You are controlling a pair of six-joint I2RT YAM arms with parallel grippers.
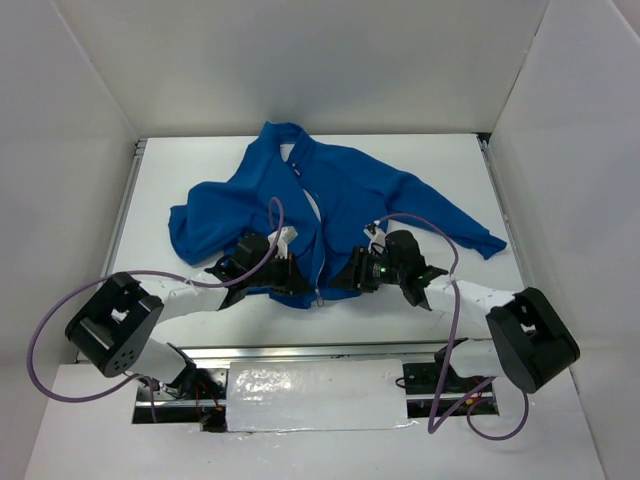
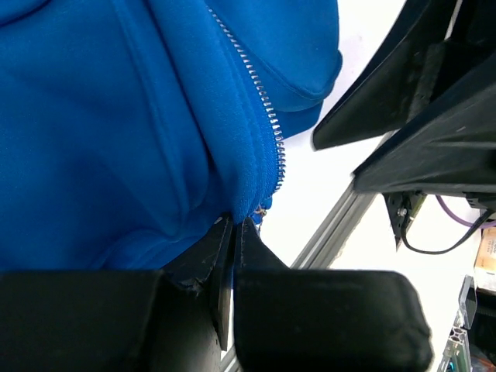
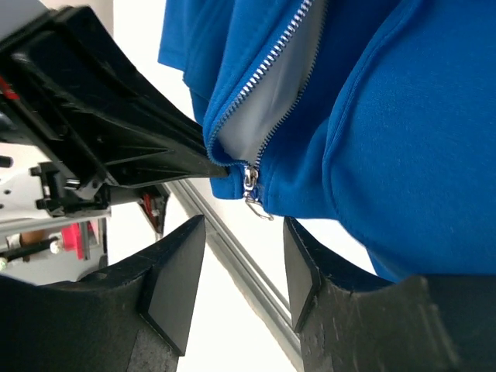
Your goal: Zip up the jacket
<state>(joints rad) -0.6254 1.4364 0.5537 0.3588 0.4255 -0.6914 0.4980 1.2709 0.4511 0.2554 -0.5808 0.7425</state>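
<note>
The bright blue jacket (image 1: 350, 195) lies spread on the white table (image 1: 450, 165), collar at the far side, its zipper (image 1: 318, 262) open for most of its length. My left gripper (image 1: 300, 283) is shut on the jacket's bottom hem (image 2: 252, 186), just left of the zipper's lower end (image 2: 277, 167). My right gripper (image 3: 244, 232) stands open right below the hem. The small metal zipper pull (image 3: 250, 186) hangs just beyond its fingertips (image 3: 192, 232), between the two jaws' lines and not touched. The zipper teeth (image 3: 267, 66) part above the slider.
A metal rail (image 1: 330, 350) runs along the table's near edge, close under the jacket's hem. White walls close in the table on three sides. Purple cables (image 1: 275, 225) loop over both arms. The left arm's black body (image 3: 101, 132) sits close beside the slider in the right wrist view.
</note>
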